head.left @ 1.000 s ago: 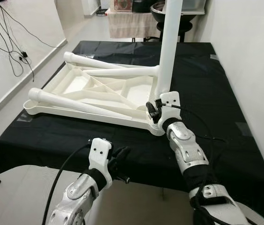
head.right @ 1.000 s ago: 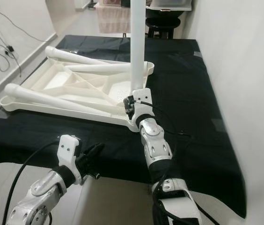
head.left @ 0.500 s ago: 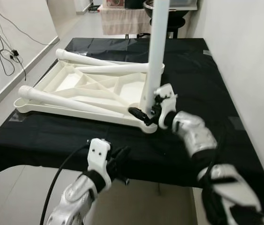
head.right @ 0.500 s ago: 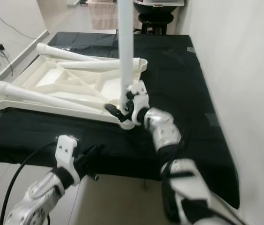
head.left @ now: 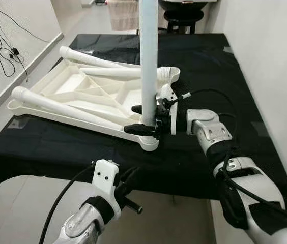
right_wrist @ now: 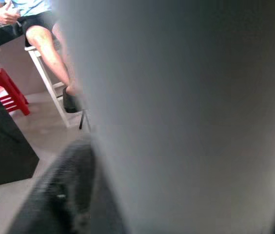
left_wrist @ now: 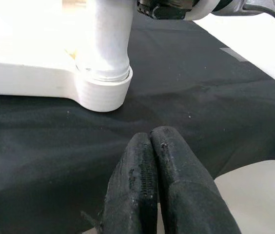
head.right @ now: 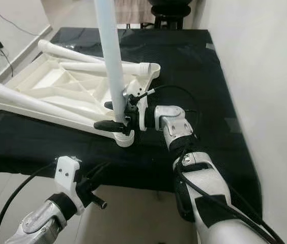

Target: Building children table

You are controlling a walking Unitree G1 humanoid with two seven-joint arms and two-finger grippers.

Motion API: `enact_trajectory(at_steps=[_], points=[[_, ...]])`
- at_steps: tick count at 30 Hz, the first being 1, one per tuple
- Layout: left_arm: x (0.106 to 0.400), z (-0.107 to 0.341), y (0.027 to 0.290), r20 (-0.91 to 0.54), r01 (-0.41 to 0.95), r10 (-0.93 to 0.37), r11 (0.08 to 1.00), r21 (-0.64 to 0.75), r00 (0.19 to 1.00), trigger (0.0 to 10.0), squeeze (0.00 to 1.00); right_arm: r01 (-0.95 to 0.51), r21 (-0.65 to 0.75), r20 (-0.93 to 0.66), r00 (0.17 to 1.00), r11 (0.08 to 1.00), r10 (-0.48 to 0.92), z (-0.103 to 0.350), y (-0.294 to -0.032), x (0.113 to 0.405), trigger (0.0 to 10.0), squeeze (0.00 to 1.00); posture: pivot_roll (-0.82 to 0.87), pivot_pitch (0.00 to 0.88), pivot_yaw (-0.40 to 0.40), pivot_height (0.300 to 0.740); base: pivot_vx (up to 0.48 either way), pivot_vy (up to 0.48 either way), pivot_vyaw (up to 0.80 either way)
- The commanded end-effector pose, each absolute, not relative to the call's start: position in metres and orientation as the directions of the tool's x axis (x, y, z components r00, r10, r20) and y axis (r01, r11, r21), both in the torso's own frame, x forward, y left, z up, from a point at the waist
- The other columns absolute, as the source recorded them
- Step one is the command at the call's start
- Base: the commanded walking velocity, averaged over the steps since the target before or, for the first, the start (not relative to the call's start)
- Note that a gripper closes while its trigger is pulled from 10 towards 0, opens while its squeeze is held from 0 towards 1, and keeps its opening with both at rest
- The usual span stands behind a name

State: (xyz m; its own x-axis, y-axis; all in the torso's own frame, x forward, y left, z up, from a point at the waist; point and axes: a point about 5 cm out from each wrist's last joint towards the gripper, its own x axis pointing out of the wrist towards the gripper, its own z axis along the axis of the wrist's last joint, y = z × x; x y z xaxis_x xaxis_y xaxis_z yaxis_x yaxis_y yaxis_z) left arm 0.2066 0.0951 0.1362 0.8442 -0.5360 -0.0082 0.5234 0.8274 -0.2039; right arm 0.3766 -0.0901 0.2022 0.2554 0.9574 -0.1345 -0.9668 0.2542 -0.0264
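The white tabletop (head.left: 77,96) lies upside down on the black-covered table (head.left: 225,76), ribbed underside up. Three loose legs (head.left: 62,104) rest across it, one along the near edge and two along the far edge, all three long axes running roughly flat and crosswise.

To the left and nearest the camera, the left gripper (head.left: 128,179) hangs off the table's front edge, its two black fingers (left_wrist: 149,185) pressed together on nothing. In the left wrist view it points toward the corner socket (left_wrist: 103,90), which sits a little ahead of it across bare cloth.

At that near right corner of the tabletop, the upright leg (head.left: 148,61) stands in the socket, its long axis vertical and running out of the top of the frame.

To the right, the right gripper (head.left: 146,120) comes in sideways from the robot's right, its fingers lying level, one on either side of the leg just above the socket and clamped on it; the right wrist view shows the pale leg pressed close against a dark finger (right_wrist: 59,195).

The relation that counts is that the grip axis is horizontal and square to the leg's vertical axis, so turning or pressing the leg home falls to the right arm. It is much the nearer arm; the left is free to steady the tabletop.
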Motion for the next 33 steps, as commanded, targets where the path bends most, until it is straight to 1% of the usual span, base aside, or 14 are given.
enact_trajectory(at_steps=[1,6,8,9,17,18,19,20,21,23,24,25,26,33], points=[[0.204,0.133,0.097,-0.036,0.517,-0.535,0.831,-0.204,0.844,10.0,0.00,-0.972,-0.020,-0.138,0.234,0.234,0.962,0.198,-0.083,0.375,0.0,0.00,0.07,0.189,0.038,0.740,0.000,0.000,0.00],[0.209,0.132,0.096,-0.037,0.515,-0.532,0.834,-0.198,0.846,10.0,0.00,-0.954,-0.048,-0.098,0.300,0.297,0.949,0.199,-0.097,0.378,0.0,0.00,0.05,0.165,0.033,0.740,0.000,0.000,0.00],[0.209,0.132,0.096,-0.037,0.515,-0.532,0.834,-0.198,0.846,10.0,0.00,-0.954,-0.048,-0.098,0.300,0.297,0.949,0.199,-0.097,0.378,0.0,0.00,0.05,0.165,0.033,0.740,0.000,0.000,0.00],[0.213,0.131,0.096,-0.037,0.516,-0.532,0.834,-0.194,0.846,10.0,0.00,-0.947,-0.055,-0.076,0.321,0.318,0.944,0.199,-0.105,0.377,0.0,0.00,0.04,0.156,0.030,0.740,0.000,0.000,0.00],[0.213,0.131,0.096,-0.037,0.516,-0.532,0.834,-0.194,0.846,10.0,0.00,-0.947,-0.055,-0.076,0.321,0.318,0.944,0.199,-0.105,0.377,0.0,0.00,0.04,0.156,0.030,0.740,0.000,0.000,0.00],[0.215,0.130,0.097,-0.038,0.516,-0.531,0.835,-0.190,0.846,10.0,0.00,-0.935,-0.065,-0.064,0.353,0.349,0.933,0.198,-0.115,0.376,0.0,0.00,0.02,0.148,0.028,0.740,0.000,0.000,0.00],[0.225,0.128,0.099,-0.040,0.511,-0.525,0.841,-0.176,0.850,10.0,0.00,-0.774,0.038,-0.084,0.628,0.632,0.773,0.161,-0.100,0.362,0.0,0.00,-0.03,0.117,0.044,0.740,0.000,0.000,0.00],[0.225,0.128,0.099,-0.040,0.511,-0.525,0.841,-0.176,0.850,10.0,0.00,-0.774,0.038,-0.084,0.628,0.632,0.773,0.161,-0.100,0.362,0.0,0.00,-0.03,0.117,0.044,0.740,0.000,0.000,0.00],[0.231,0.126,0.101,-0.044,0.512,-0.524,0.844,-0.161,0.851,10.0,0.00,-0.590,0.002,-0.129,0.800,0.807,0.585,0.141,-0.098,0.347,0.0,0.00,-0.04,0.099,0.049,0.740,0.000,0.000,0.00],[0.231,0.126,0.101,-0.044,0.512,-0.524,0.844,-0.161,0.851,10.0,0.00,-0.590,0.002,-0.129,0.800,0.807,0.585,0.141,-0.098,0.347,0.0,0.00,-0.04,0.099,0.049,0.740,0.000,0.000,0.00],[0.236,0.124,0.102,-0.048,0.514,-0.526,0.844,-0.152,0.849,10.0,0.00,-0.406,-0.022,-0.147,0.905,0.914,0.399,0.133,-0.104,0.342,0.0,0.00,-0.02,0.088,0.036,0.740,0.000,0.000,0.00],[0.236,0.124,0.102,-0.048,0.514,-0.526,0.844,-0.152,0.849,10.0,0.00,-0.406,-0.022,-0.147,0.905,0.914,0.399,0.133,-0.104,0.342,0.0,0.00,-0.02,0.088,0.036,0.740,0.000,0.000,0.00],[0.240,0.123,0.102,-0.051,0.517,-0.528,0.843,-0.147,0.848,10.0,0.00,-0.312,-0.049,-0.151,0.941,0.949,0.302,0.129,-0.106,0.340,0.0,0.00,-0.02,0.076,0.029,0.740,0.000,0.000,0.00],[0.244,0.123,0.102,-0.042,0.503,-0.513,0.852,-0.147,0.857,10.0,0.00,-0.318,-0.077,-0.140,0.942,0.945,0.306,0.128,-0.104,0.345,0.0,0.00,-0.02,0.071,0.021,0.740,0.000,0.000,0.00]])
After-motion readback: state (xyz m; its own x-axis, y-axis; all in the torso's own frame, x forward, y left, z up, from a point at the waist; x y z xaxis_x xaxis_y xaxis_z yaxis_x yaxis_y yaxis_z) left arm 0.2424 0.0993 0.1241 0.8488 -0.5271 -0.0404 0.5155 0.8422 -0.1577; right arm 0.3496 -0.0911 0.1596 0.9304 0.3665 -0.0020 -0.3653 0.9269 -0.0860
